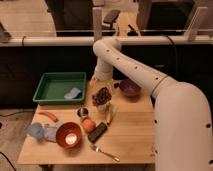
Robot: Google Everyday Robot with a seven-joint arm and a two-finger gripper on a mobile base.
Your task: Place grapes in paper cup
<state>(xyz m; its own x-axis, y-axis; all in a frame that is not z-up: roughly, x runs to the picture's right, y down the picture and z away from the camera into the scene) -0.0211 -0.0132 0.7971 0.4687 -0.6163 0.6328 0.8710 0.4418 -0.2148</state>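
Observation:
The grapes (102,95), a dark reddish bunch, sit on top of the white paper cup (102,107) near the middle back of the wooden table (130,140). They fill the cup's mouth. My gripper (103,86) hangs straight down from the white arm, right above the bunch. It is open, with its dark fingers on either side of the top of the grapes. I cannot tell whether the fingers touch the berries.
A green tray (50,82) holding a blue cloth (72,93) stands at back left, a purple bowl (130,88) at back right. In front of the paper cup lie a metal cup (83,112), orange (88,124), banana (110,115), black bar (97,132), fork (105,152), orange bowl (68,135) and light blue cup (35,131).

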